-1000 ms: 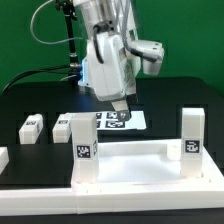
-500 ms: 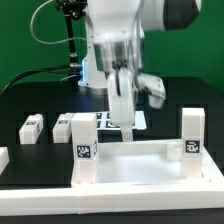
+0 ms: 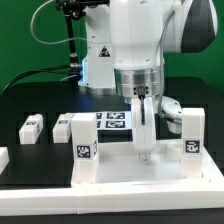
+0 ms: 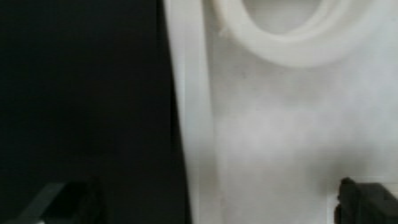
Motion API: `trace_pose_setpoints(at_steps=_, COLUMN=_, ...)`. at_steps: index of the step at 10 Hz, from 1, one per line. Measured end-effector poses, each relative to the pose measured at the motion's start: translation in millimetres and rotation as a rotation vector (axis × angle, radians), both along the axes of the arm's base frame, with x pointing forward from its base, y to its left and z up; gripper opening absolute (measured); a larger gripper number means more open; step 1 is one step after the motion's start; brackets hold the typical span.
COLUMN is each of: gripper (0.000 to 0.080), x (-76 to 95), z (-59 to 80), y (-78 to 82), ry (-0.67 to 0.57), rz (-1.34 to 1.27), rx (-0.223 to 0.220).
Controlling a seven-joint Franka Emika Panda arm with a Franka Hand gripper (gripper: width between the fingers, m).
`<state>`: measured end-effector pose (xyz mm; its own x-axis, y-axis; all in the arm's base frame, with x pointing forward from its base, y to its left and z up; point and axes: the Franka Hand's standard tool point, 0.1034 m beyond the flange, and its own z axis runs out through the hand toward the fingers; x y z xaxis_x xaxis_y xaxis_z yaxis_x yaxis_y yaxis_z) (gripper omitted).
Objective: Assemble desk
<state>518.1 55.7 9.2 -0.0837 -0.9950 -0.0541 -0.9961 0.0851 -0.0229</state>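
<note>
Claw (image 3: 146, 150) spread apart over tabletop (image 3: 118, 166) between upright legs (image 3: 85, 140) (image 3: 192, 133); arm (image 3: 137, 45) seemingly half-hides marker board (image 3: 110, 122)

- The arm (image 3: 140, 35) came down from 12 o'clock in the exterior view, and its white wrist (image 3: 140, 78) stood upright just toward 3 o'clock of centre.
- The gripper (image 3: 143, 153) pointed straight down toward 6 o'clock.
- In the wrist view, the two dark fingers (image 4: 50, 198) stood spread wide apart, clasping nothing.
</note>
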Motion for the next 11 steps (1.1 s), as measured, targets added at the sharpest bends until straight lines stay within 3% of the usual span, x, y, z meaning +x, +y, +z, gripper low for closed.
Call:
trace_pose_setpoints(at_steps=1, gripper=0.0649, x=-0.1, z=-0.2, y=0.1, ry=0.0, rz=0.0, rx=0.0)
trace_pose_setpoints(at_steps=4, gripper=0.025, x=-0.2, z=-0.4, y=0.1, ry=0.001, rz=0.002, rx=0.0)
trace_pose_setpoints(at_steps=5, gripper=0.025, x=-0.2, z=-0.4, y=0.1, ry=0.001, rz=0.002, rx=0.0)
trace_pose_setpoints(at_steps=6, gripper=0.0066, x=-0.8, z=-0.6, y=0.4, ry=0.002, rz=0.008, rx=0.0)
trace_pose_setpoints(at_steps=11, gripper=0.0059, x=-1.3, z=-0.6, y=1.2, ry=0.001, rz=0.037, rx=-0.001)
